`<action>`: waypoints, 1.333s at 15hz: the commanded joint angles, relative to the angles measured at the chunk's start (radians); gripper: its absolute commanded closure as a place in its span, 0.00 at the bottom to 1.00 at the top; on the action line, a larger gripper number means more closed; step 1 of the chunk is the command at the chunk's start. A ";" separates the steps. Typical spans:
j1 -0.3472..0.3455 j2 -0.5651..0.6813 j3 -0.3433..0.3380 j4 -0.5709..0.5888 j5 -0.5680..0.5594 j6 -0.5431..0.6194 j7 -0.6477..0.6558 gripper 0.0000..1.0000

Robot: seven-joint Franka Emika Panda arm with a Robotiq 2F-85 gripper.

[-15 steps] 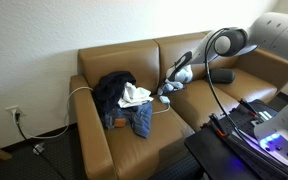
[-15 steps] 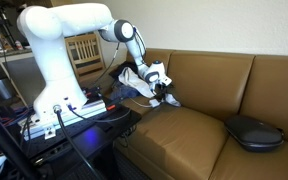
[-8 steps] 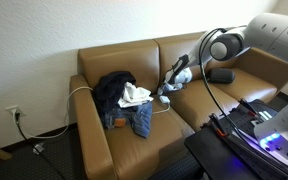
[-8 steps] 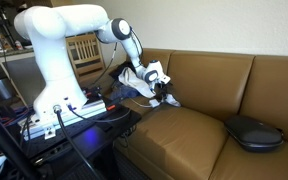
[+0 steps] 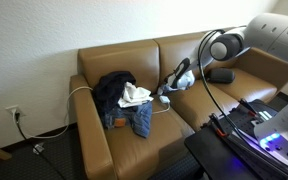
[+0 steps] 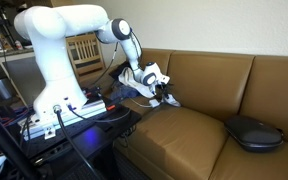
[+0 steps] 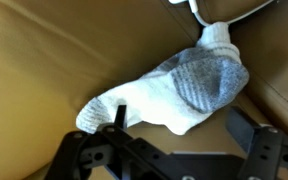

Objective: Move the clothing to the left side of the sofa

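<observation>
Tan leather sofa (image 5: 234, 70) carries the clothing pile (image 5: 124, 102) on its end seat; a white-grey sock (image 7: 174, 90) lies near it at the cushion seam. Gripper (image 5: 171, 88) hovers over the sock, spread and empty. Reach step judged in hand; the next move calls for descending and closing on it.

No text, label, brand mark or number is legible in any view. Surfaces checked: white arm housing (image 6: 56, 52), upper right of frame; sofa (image 5: 112, 58) leather; wall outlet (image 5: 13, 113), lower left; dark equipment (image 5: 246, 128), lower right. Any marking there is too small or blurred to read.
</observation>
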 commanded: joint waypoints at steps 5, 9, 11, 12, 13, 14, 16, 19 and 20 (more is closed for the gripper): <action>-0.027 -0.001 0.082 0.017 0.018 0.022 -0.059 0.26; -0.031 -0.001 0.101 0.033 0.035 -0.008 -0.043 0.55; -0.027 -0.001 0.097 0.038 0.053 -0.015 -0.032 0.68; -0.020 -0.001 0.088 0.040 0.063 -0.021 -0.025 0.76; -0.024 -0.001 0.088 0.038 0.067 -0.019 -0.026 0.82; -0.018 -0.002 0.080 0.037 0.077 -0.023 -0.020 0.88; -0.004 -0.002 0.057 0.042 0.105 -0.080 0.006 0.99; 0.068 -0.004 -0.066 0.028 0.160 -0.205 0.144 0.72; 0.086 -0.003 -0.104 0.015 0.165 -0.199 0.189 0.73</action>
